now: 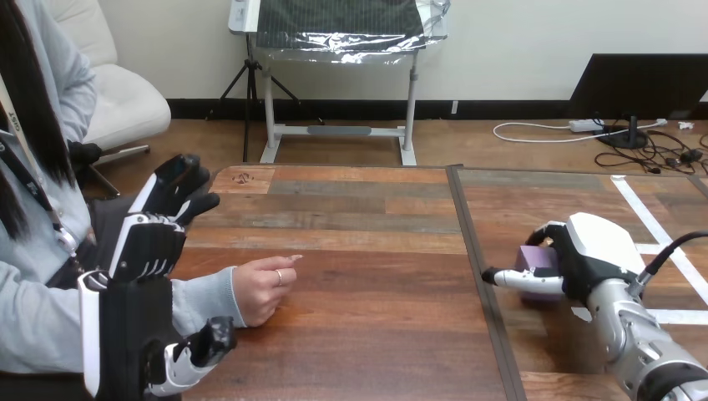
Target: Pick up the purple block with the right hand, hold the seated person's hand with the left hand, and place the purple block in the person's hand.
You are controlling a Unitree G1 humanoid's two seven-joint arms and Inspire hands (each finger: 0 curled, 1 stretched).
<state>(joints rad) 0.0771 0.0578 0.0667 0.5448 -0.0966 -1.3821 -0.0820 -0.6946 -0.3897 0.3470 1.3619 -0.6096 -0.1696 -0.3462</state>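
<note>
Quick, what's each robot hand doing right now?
Left hand: open, holding nothing.
Right hand: closed on the purple block.

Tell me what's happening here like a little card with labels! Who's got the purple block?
left hand: open, raised beside the person's forearm, not holding it
right hand: fingers and thumb curled round the purple block
purple block: in the right hand, over the right part of the table; I cannot tell if it is lifted
person's hand: resting on the table, loosely curled, holding nothing
block handed over: not yet
</note>
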